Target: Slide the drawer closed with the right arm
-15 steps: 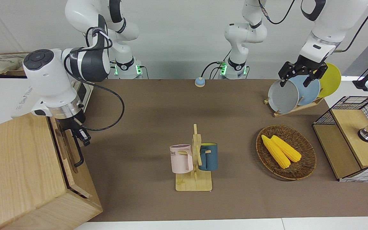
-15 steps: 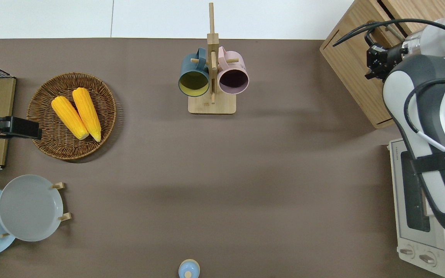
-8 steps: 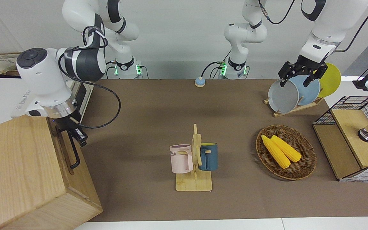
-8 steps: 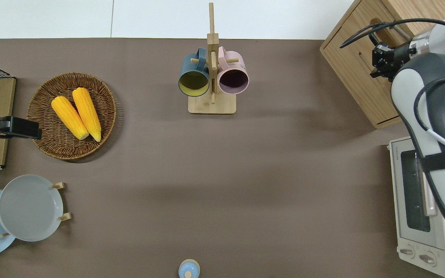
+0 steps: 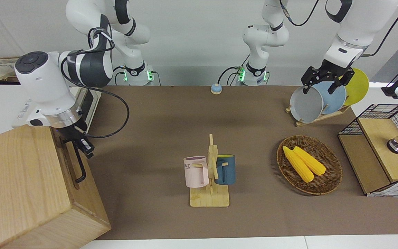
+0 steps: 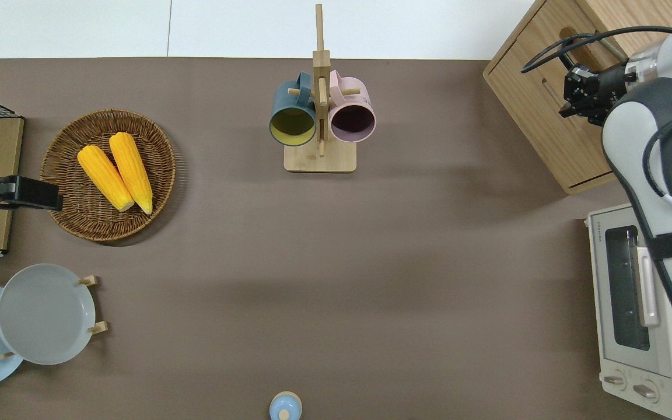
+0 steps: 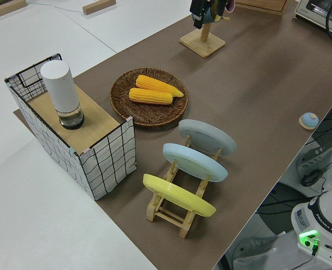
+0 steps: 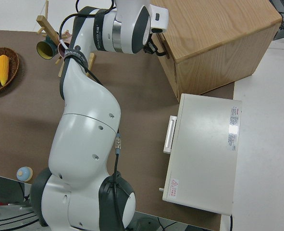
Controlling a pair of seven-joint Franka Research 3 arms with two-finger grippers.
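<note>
At the tabletop's corner toward the right arm's end, farthest from the robots, I see the drawer (image 5: 70, 162) sitting pushed into the cabinet (image 5: 22, 186), its front panel about flush. My right end effector (image 5: 81, 145) is at the black bar handle (image 5: 78, 162); I cannot tell whether its fingers are open or closed. From overhead the handle is mostly hidden by the wrist, though the oval cut-out in the panel shows; the front camera shows the full bent metal bar. Light, grained wood throughout. The toaster oven (image 6: 639, 315) beside it is smooth white metal. My left arm is parked.
</note>
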